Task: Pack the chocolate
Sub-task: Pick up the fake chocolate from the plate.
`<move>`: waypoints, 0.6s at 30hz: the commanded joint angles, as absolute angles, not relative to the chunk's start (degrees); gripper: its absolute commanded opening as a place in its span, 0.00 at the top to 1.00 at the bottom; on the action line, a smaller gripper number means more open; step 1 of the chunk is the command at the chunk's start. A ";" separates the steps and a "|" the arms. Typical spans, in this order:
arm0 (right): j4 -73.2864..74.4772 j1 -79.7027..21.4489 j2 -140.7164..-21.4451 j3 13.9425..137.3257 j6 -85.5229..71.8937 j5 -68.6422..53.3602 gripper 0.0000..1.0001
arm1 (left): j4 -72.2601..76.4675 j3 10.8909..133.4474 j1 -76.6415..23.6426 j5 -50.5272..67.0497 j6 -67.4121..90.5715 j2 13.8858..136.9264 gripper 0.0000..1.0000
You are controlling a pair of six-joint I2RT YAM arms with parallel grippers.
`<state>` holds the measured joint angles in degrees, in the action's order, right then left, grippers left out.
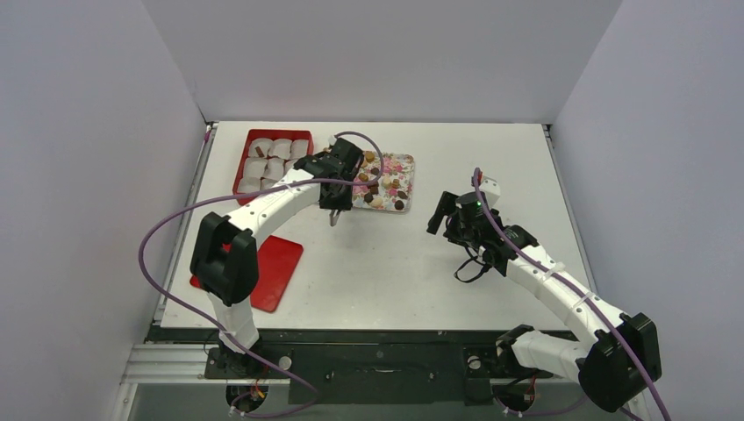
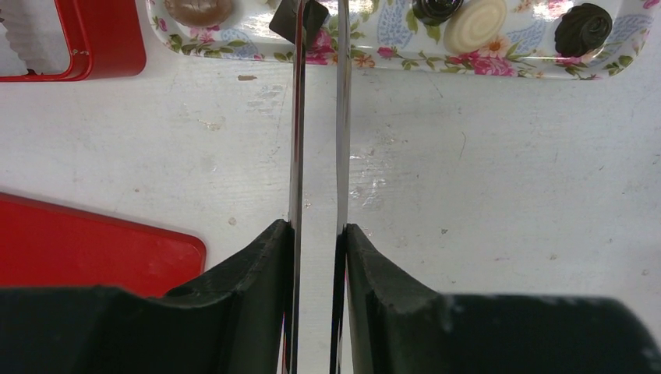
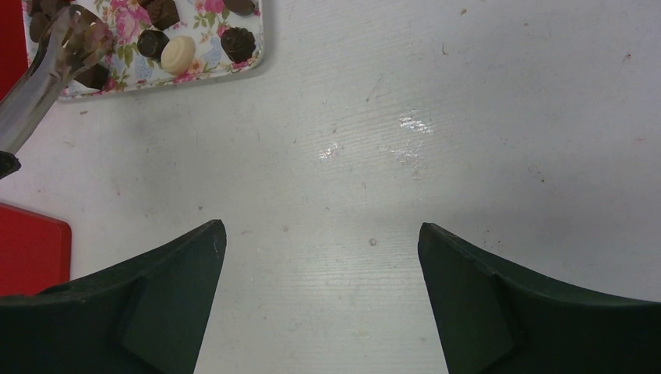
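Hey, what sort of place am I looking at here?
Probably a robot lab cell: white table boxed by plain walls, left arm and right arm bolted down, chocolate on a floral tray.

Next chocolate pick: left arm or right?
Left. The left gripper clamps metal tongs whose tips reach a dark chocolate on the floral tray; the right gripper is open and empty, away from it.

Right tool (image 3: 319,227): dark fingers spread wide above white counter (image 3: 436,101). Floral tray (image 3: 204,35) top left carries chocolate (image 3: 238,44), dark pieces plus one cream piece (image 3: 178,53). Metal tongs (image 3: 47,70) reach over tray. Red slab (image 3: 27,249) at left edge.
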<state>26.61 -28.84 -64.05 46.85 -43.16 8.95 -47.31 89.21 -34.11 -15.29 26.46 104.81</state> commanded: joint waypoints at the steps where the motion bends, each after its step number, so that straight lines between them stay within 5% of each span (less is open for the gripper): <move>1: 24.68 -28.58 -62.94 46.93 -43.77 9.27 0.11 | -46.04 92.38 -34.45 -16.71 25.94 104.81 0.76; 6: 24.74 -28.57 -62.79 46.77 -43.84 9.36 0.11 | -47.29 94.91 -34.39 -17.13 24.98 104.86 0.83; 18: 25.58 -28.48 -62.24 47.17 -43.32 9.32 0.11 | -51.54 102.75 -31.93 -18.14 24.56 100.80 0.83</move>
<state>26.63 -28.84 -63.68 46.85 -43.16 8.95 -50.22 98.43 -33.89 -16.23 25.06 104.99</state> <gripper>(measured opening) 0.889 0.261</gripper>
